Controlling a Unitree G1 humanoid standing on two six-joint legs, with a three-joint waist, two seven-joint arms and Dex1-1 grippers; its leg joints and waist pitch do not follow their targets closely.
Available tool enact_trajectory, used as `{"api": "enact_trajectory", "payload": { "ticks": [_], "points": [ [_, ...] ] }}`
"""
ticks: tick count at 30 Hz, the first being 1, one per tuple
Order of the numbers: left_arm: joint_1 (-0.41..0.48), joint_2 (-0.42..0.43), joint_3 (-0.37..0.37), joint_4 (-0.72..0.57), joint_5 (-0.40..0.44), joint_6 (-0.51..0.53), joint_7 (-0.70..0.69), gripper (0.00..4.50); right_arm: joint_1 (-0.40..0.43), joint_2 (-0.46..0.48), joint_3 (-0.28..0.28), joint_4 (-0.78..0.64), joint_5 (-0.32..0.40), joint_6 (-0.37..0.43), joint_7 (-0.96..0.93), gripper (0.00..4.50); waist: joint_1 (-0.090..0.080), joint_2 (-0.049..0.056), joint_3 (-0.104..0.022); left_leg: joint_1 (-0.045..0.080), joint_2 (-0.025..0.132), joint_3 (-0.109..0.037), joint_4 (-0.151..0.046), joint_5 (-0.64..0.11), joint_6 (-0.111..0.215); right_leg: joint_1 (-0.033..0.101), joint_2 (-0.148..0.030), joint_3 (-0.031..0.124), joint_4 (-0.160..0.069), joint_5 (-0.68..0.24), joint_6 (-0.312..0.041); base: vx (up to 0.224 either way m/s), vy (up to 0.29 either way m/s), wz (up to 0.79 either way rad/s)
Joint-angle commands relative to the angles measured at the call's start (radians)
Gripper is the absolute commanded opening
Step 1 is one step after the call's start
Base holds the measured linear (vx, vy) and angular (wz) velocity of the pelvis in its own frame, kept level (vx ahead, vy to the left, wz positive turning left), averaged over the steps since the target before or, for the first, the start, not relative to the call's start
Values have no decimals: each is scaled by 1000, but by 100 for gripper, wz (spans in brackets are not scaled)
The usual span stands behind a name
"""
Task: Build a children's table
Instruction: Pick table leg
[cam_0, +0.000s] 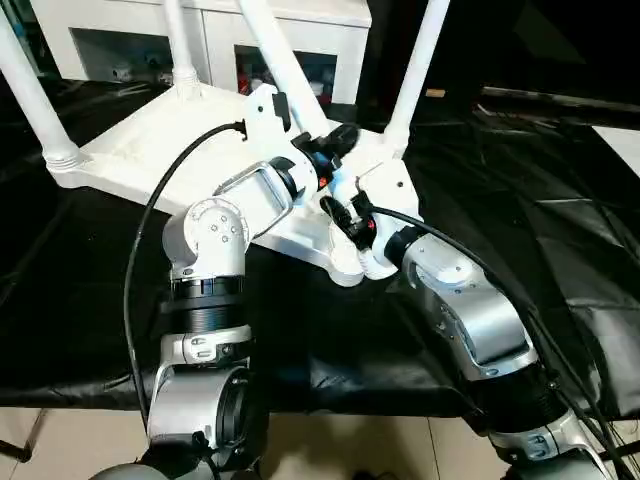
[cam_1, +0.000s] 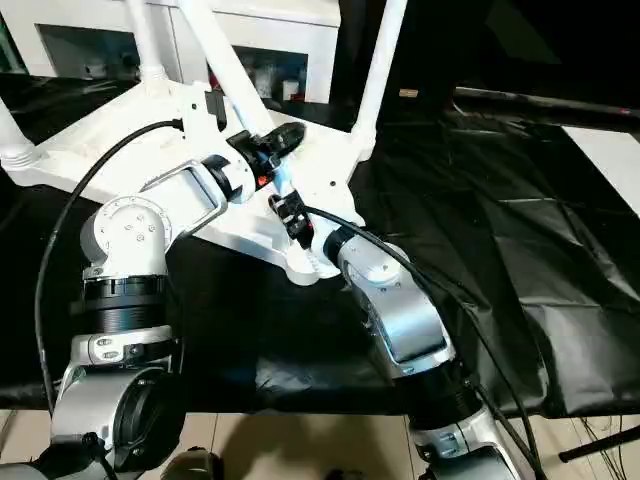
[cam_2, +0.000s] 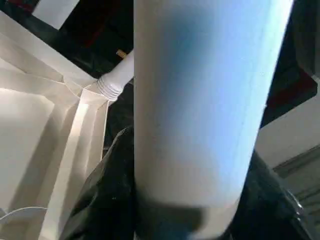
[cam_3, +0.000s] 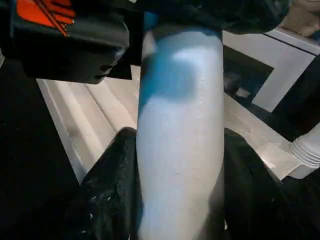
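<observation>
The children's table lies upside down on the black cloth, its white ribbed underside facing up. Three white legs stand in corner sockets. A fourth leg slants down toward the near corner socket. My left gripper is shut on this leg higher up, and its black fingers press the tube on both sides. My right gripper is shut on the same leg lower down, just above the socket, with its fingers hugging the tube.
A white cabinet stands behind the work table. Black cloth spreads wide to the right of the table top. The work table's front edge runs just below my elbows, with pale floor beyond. Black cables loop off both wrists.
</observation>
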Motion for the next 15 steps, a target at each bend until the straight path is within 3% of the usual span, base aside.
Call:
{"api": "enact_trajectory", "payload": {
  "ticks": [1, 4, 6, 8, 9, 10, 11, 13, 14, 15],
  "points": [
    [-27, -14, -7, 7, -24, -3, -3, 192, -17, -2, 0, 17, -13, -11, -8, 180, -7, 10, -102, 23, -3, 1, -76, -285, -46, 53, -40, 37, -78, -320, -64, 0, 0, 0],
    [-35, 0, -17, 17, -18, -9, -18, 184, -24, -7, 0, 26, -21, -36, -6, 180, -6, 18, -104, 25, -2, -1, -76, -286, -49, 53, -39, 37, -75, -299, -74, 0, 0, 0],
    [-43, 20, -35, 24, -19, -9, -53, 184, -20, 3, -22, 17, 38, -37, 47, 236, -6, 16, -105, 24, -3, 0, -76, -281, -48, 55, -38, 38, -71, -268, -85, 0, 0, 0],
    [-48, 36, -52, 26, -19, -4, -83, 184, -17, 9, -45, 5, 75, -21, 69, 253, -5, 19, -105, 24, -3, 0, -76, -277, -43, 57, -38, 38, -69, -252, -95, 0, 0, 0],
    [-54, 61, -79, 29, -21, 10, -137, 184, -15, 11, -92, -13, 146, 28, 104, 268, -5, 17, -106, 25, -2, 0, -76, -279, -39, 56, -39, 39, -69, -245, -103, 0, 0, 0],
    [-54, 61, -79, 29, -21, 10, -137, 184, -15, 11, -92, -13, 146, 28, 104, 268, -4, 18, -106, 29, -4, 1, -76, -285, -33, 56, -37, 38, -69, -249, -102, 0, 0, 0],
    [-61, 122, -143, 29, -32, 52, -262, 184, -19, -29, -172, -40, 265, 151, 191, 282, -1, 18, -106, 36, -3, 1, -76, -288, -19, 56, -34, 39, -65, -239, -115, 0, 0, 0],
    [-66, 175, -197, 22, -40, 89, -353, 184, -29, -102, -223, -45, 351, 255, 291, 293, 3, 17, -103, 32, 1, 1, -78, -281, -28, 59, -36, 40, -63, -220, -132, 0, 0, 0],
    [-66, 175, -197, 22, -40, 89, -353, 184, -29, -102, -223, -45, 351, 255, 291, 293, 4, 18, -102, 34, 0, 1, -78, -286, -31, 59, -36, 39, -63, -224, -136, 0, 0, 0],
    [-67, 198, -221, 14, -47, 107, -391, 184, -37, -133, -248, -41, 396, 317, 332, 293, 3, 17, -100, 26, 1, 1, -80, -281, -38, 63, -40, 41, -63, -227, -142, 0, 0, 0]
  ]
}}
